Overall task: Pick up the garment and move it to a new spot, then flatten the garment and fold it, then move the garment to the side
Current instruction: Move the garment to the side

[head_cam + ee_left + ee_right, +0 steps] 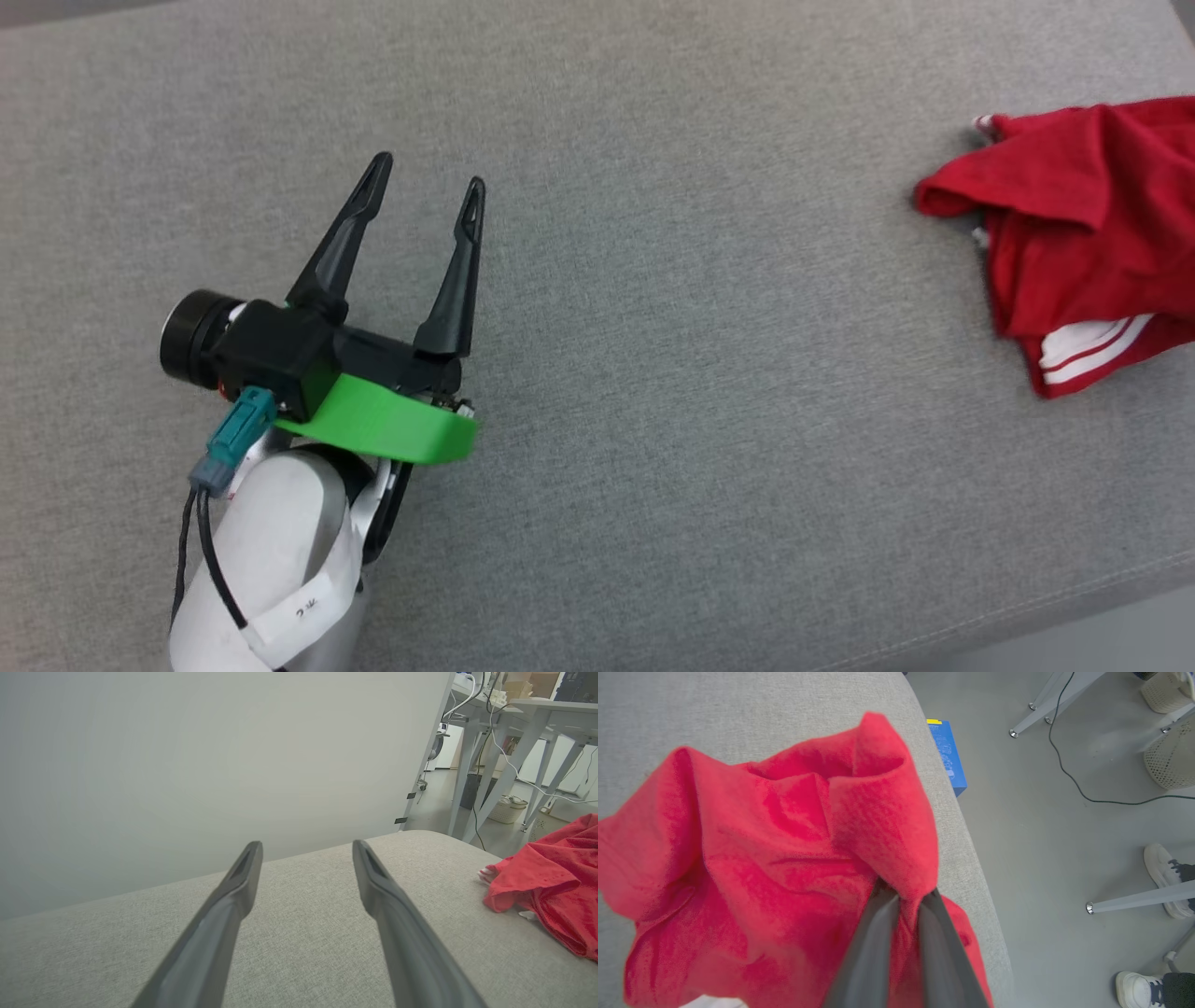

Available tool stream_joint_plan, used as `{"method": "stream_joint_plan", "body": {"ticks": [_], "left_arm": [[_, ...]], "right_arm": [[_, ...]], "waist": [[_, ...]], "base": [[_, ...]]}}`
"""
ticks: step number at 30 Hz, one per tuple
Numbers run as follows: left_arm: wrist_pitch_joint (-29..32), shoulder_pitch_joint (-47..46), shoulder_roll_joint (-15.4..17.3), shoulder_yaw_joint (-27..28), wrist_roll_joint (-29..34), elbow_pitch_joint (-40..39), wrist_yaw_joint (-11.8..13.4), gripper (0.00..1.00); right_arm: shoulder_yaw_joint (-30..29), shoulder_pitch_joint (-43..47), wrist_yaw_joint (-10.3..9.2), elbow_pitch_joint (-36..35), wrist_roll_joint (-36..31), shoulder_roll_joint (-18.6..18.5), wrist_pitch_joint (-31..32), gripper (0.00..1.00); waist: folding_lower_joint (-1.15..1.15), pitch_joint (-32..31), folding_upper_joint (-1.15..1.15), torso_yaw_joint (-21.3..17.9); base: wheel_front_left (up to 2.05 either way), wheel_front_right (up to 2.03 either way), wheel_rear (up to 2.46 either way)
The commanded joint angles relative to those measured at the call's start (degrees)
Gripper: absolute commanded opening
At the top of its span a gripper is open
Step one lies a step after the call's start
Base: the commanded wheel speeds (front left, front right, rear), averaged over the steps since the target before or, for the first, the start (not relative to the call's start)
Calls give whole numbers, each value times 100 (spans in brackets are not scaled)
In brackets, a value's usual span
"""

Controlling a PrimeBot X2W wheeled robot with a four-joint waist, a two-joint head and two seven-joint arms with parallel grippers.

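**A:** What is the left tool (428, 173) doing?

**B:** It is hovering over the bare grey bench (653, 420) with its fingers spread apart, gripping nothing. The garment (1074, 233) is lying bunched well off to its right, near the bench's end.

**A:** And the right tool (906, 890)?

**B:** It is pinching a raised fold of that red cloth, fingers nearly together around it.

**A:** Any containers?

**B:** A pale mesh basket (1169, 756) is sitting on the floor (1064, 858) beyond the right tool. I cannot tell what it is holding. A blue box (948, 756) is lying beside the bench.
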Motion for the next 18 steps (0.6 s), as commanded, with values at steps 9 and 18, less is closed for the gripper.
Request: {"method": "stream_joint_plan", "body": {"ticks": [9, 18], "left_arm": [[50, -702, 18, -288, 86, -63, -130, 100], [-39, -803, 42, -353, 18, 150, -152, 100]], "right_arm": [[-836, -972, -6, 1390, -1039, -399, -852, 0], [-1984, -1282, -6, 2150, -2353, 54, -2049, 100]], "waist": [[-1, 1433, 0, 484], [-1, 1355, 0, 537]], "base": [[0, 0, 0], [0, 0, 0]]}}
